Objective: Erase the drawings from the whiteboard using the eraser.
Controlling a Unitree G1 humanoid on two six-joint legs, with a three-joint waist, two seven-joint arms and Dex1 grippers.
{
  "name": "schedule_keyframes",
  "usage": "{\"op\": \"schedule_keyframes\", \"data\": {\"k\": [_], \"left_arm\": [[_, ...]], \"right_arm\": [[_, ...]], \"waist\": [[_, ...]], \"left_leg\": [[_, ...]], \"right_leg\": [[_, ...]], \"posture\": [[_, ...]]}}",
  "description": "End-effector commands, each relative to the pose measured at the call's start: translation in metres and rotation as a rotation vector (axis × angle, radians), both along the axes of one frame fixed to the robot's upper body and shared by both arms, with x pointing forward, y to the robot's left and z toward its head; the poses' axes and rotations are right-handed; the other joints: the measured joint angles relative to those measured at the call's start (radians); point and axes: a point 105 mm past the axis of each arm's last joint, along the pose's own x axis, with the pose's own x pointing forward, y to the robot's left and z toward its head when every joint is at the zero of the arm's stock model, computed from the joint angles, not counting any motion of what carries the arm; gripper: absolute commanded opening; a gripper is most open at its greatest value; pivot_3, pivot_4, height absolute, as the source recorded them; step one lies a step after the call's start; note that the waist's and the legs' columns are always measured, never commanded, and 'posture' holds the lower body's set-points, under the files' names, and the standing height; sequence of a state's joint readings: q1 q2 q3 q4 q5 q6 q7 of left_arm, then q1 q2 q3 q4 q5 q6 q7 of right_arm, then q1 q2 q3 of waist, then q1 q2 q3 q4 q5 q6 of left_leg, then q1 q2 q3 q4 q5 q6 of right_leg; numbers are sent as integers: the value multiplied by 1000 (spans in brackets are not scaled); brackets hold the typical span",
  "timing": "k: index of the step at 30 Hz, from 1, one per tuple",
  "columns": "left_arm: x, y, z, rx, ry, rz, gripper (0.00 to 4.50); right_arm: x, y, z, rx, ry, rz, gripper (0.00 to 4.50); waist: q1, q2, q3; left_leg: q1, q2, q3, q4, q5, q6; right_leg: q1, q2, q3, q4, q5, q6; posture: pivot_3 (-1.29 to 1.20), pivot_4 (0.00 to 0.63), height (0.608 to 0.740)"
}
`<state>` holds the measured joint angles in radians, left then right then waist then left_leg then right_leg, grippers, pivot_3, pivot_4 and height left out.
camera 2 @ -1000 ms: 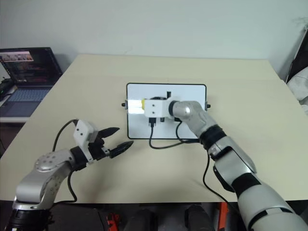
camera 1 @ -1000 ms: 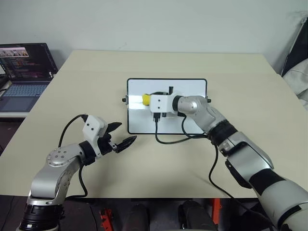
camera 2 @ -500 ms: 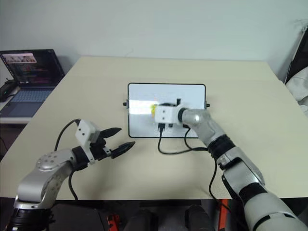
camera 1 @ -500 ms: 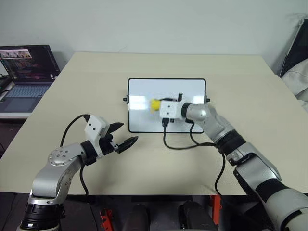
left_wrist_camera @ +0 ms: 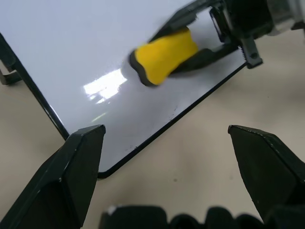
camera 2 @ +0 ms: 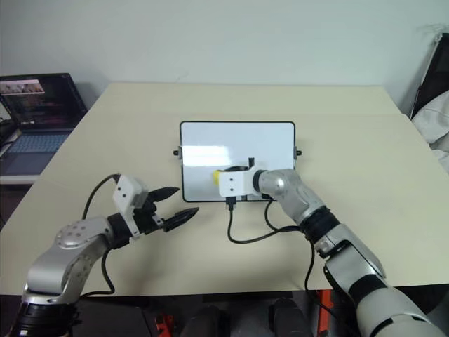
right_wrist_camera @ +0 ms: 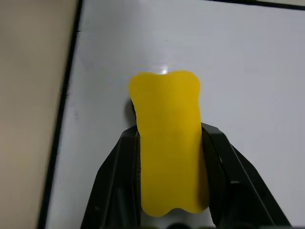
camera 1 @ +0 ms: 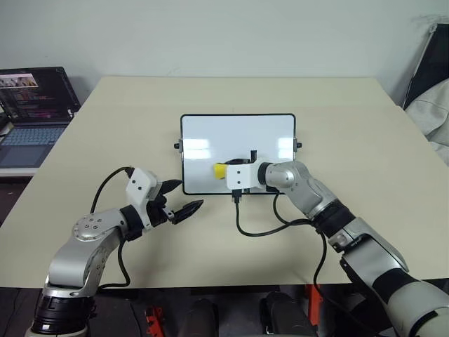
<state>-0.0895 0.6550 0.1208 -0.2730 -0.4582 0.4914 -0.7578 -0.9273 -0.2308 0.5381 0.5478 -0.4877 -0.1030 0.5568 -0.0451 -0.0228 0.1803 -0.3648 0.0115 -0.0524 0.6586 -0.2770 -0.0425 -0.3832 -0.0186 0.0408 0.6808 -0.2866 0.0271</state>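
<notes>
Between the right gripper's (camera 1: 226, 173) clamped jaws, the eraser (camera 1: 220, 171) pressed the whiteboard's (camera 1: 238, 133) near edge, no red drawings apparently left, so erasing seemed nearly done, while the left gripper (camera 1: 180, 200) hung open beside it over the counter (camera 1: 337, 112).

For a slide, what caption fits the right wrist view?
Right gripper presses a yellow eraser held in its jaws flat onto the glossy whiteboard near its black-framed edge.

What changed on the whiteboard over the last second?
The right gripper, shut on the eraser, swept it from the whiteboard's upper left toward the middle, then down toward the near edge. The left gripper stayed open beside the board, holding nothing. No drawings show on the board.
</notes>
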Motion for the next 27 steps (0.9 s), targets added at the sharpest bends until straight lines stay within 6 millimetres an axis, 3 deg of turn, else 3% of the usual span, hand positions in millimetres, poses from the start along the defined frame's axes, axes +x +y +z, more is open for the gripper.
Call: {"op": "schedule_keyframes", "data": {"k": [1,5,10,12,16,18,20,24,27], "left_arm": [[0,4,7,25,-37,8,4500],[0,4,7,19,-37,9,4500],[-1,6,5,28,-36,18,4500],[-1,8,5,31,-35,23,4500],[0,9,5,35,-35,23,4500],[0,7,5,36,-38,17,4500],[1,4,7,33,-42,7,4500],[2,-2,9,35,-51,-25,4500],[4,-12,14,29,-64,-62,4500]], "right_arm": [[10,3,22,55,-57,-34,1300],[-2,13,-3,-47,39,38,1300],[-17,10,-29,-162,130,92,1300],[-13,11,-24,-139,103,75,1300],[9,14,20,41,-69,-13,1300],[14,12,30,78,-94,-29,1300],[11,11,22,56,-63,-15,1300],[-17,7,-21,-89,90,87,1300],[-32,1,-27,-89,118,105,1300]], "waist": [[-4,0,0],[-5,0,0],[-5,0,0],[-5,0,0],[-5,0,1],[-4,0,1],[-2,0,1],[1,-2,0],[2,-1,0]], "left_leg": [[-1,0,0,0,0,0],[-3,-1,0,0,0,0],[-5,-1,0,-4,-1,0],[-5,-1,0,-4,-1,0],[-5,-1,-1,-5,0,0],[-5,-1,-1,-4,0,-1],[-5,-1,-1,-4,0,-1],[-5,-2,0,-9,0,-1],[-5,-1,-1,-12,0,-1]], "right_leg": [[0,0,0,0,0,0],[-2,-1,0,-1,0,0],[-5,-1,0,-2,0,0],[-5,-1,0,-2,0,0],[-5,-1,-1,-1,0,0],[-5,-1,-1,-1,0,0],[-5,-1,-1,-1,0,0],[-5,-2,-1,-4,-1,0],[-6,-2,-1,-6,-2,0]], "posture": [[0,150,740],[0,150,740],[0,150,740],[0,150,740],[0,150,740],[0,150,740],[0,150,740],[0,150,740],[0,150,740]]}}
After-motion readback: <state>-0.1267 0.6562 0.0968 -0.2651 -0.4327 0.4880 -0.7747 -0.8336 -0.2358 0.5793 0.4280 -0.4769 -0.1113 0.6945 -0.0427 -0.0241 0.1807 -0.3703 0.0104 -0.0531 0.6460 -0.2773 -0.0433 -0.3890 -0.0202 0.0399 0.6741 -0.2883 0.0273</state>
